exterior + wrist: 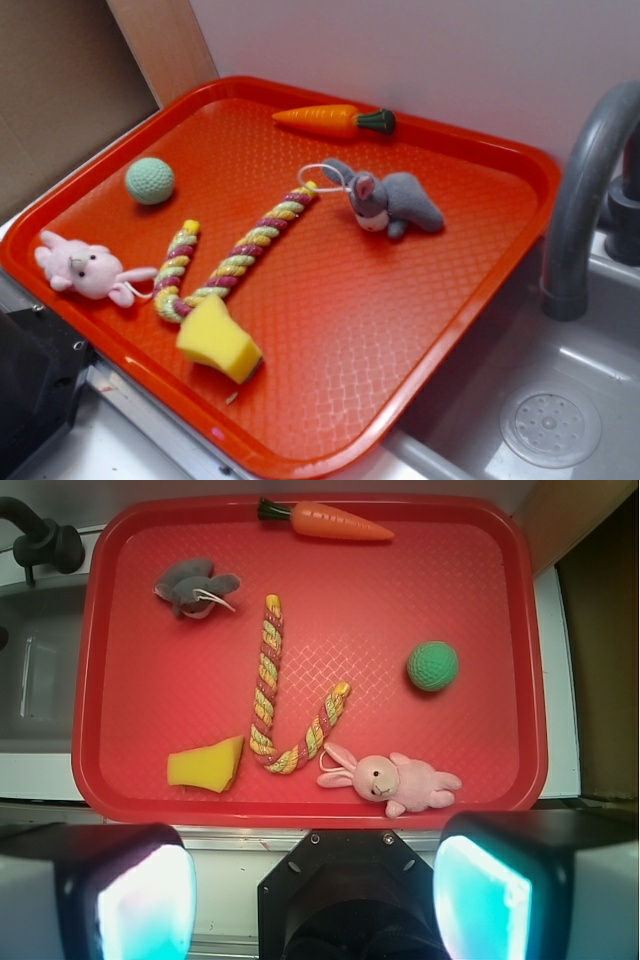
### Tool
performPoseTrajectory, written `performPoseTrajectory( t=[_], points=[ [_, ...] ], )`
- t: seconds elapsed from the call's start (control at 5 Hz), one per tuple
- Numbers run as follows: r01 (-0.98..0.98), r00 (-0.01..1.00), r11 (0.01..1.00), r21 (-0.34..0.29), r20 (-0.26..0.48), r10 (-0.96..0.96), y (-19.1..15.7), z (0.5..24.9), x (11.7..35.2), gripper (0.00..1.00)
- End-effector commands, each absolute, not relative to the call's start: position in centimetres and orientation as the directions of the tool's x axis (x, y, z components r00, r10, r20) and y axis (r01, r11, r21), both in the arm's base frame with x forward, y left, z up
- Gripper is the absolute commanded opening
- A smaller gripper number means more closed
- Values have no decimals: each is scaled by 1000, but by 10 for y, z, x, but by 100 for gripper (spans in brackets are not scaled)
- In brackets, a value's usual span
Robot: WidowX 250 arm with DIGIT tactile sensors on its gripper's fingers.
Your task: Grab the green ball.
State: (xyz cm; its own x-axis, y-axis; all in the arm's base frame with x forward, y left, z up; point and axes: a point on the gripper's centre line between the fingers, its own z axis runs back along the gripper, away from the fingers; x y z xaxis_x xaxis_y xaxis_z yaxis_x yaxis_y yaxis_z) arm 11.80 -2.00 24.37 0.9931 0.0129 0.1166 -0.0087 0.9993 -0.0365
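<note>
The green ball (pixel 150 181) is a small mint-green knitted sphere lying on the red tray (pixel 400 290) near its far left corner. In the wrist view the ball (pixel 433 666) lies at the right of the tray (pixel 420 590). My gripper (pixel 315 895) is high above the tray's near edge, well away from the ball. Its two fingers (pixel 140 895) stand wide apart with nothing between them. The gripper itself does not show in the exterior view.
On the tray lie a pink plush bunny (pixel 88 270), a yellow sponge (pixel 217 340), a coloured rope (pixel 235 260), a grey plush mouse (pixel 392 203) and a toy carrot (pixel 335 120). A sink (pixel 550 420) with a grey faucet (pixel 580 190) is at the right.
</note>
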Motion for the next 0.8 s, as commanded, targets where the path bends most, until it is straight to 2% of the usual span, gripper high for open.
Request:
performPoseTrajectory(
  t=[0.0,0.2,0.4,0.6],
  points=[
    [-9,993,999,-37,117,13,-20,244,118,100],
    [93,994,995,44,60,-95,3,231,142,100],
    [174,979,964,203,66,-191,18,215,161,100],
    [279,956,915,292,7,-293,36,193,180,100]
  ],
)
